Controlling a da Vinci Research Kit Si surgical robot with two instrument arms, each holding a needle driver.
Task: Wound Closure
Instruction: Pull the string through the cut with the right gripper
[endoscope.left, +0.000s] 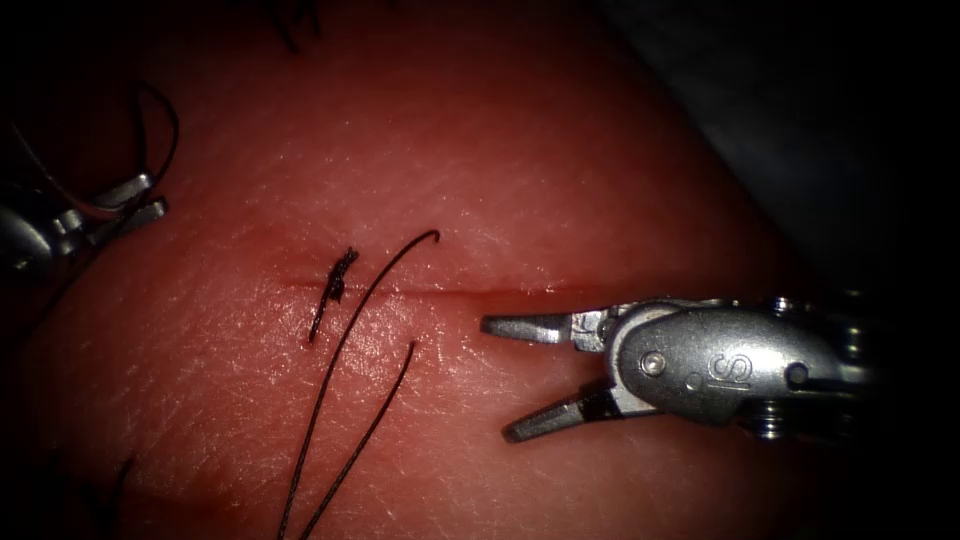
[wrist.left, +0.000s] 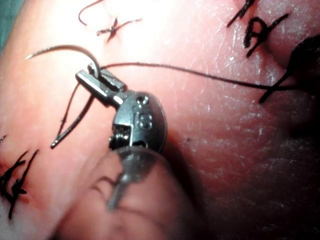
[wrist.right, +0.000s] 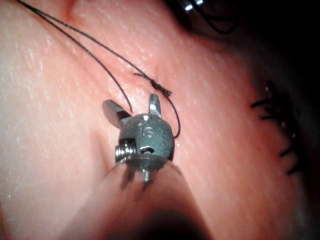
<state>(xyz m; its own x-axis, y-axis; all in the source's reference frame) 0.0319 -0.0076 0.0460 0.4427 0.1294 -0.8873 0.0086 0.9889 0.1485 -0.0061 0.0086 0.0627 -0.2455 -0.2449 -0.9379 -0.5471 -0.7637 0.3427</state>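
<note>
Upper left of the endoscope frame, the left steel hand (endoscope.left: 140, 197) sits clamped on the thin curved steel needle (wrist.left: 60, 48) near its thread end, clear of the reddish pork tissue (endoscope.left: 560, 180). Lower right, the right steel hand (endoscope.left: 505, 380) gapes apart, holding nothing, just below the horizontal cut (endoscope.left: 480, 291). One knotted stitch (endoscope.left: 338, 280), two loose black thread strands (endoscope.left: 345, 345). Judged: needle stiff and slippery, best gripped mid-curve; thread limp, tissue soft.

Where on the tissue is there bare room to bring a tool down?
Bare tissue lies above the cut, between the left tool, shut on the needle, and the open, empty right tool. Crowded: the knot and loose thread left of centre.
</note>
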